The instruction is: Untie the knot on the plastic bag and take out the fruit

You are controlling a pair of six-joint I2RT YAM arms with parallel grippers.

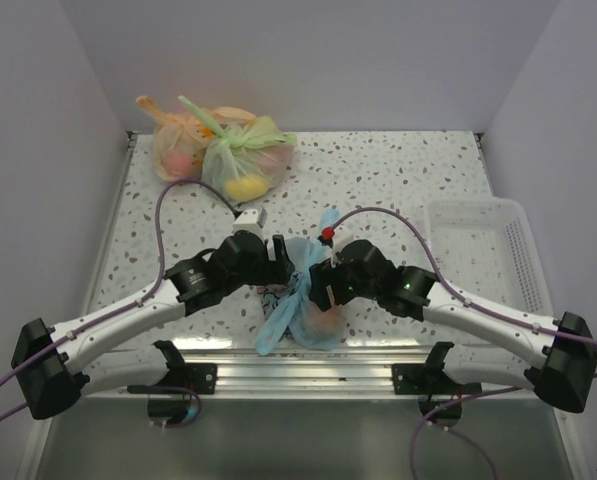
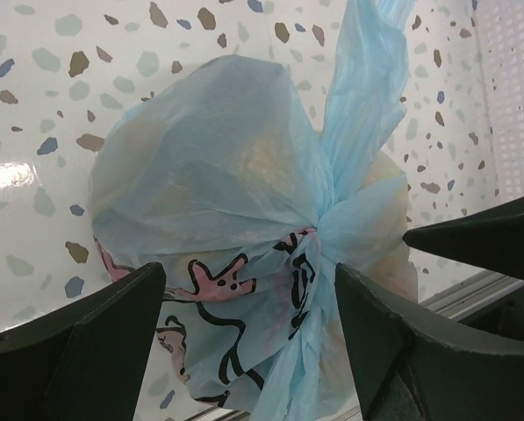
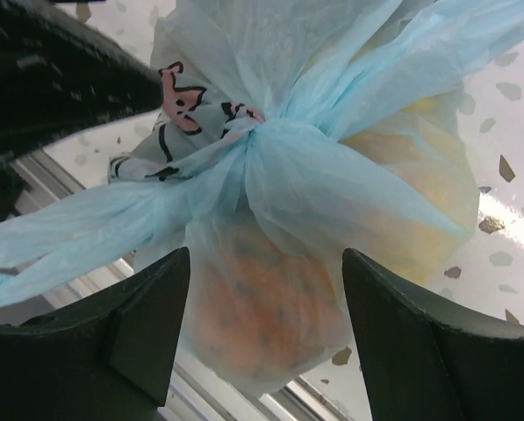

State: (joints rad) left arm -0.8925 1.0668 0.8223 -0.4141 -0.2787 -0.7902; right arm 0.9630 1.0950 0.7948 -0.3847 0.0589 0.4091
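light blue plastic bag on the speckled bench, tied shut, wedged between the two hands. fruit shows through the film: a blurred orange lump under the knot, a yellowish one beside it. knot is tight and twisted, blue strips fanning both ways, with pink-and-black print just beside it. left hand: fingers apart, bag between them. right hand: fingers apart, straddling the bag's bulge. both arms are low and angled inward. white basket lies beyond the right hand. green bag and orange bag, both holding fruit, lie well beyond the left.
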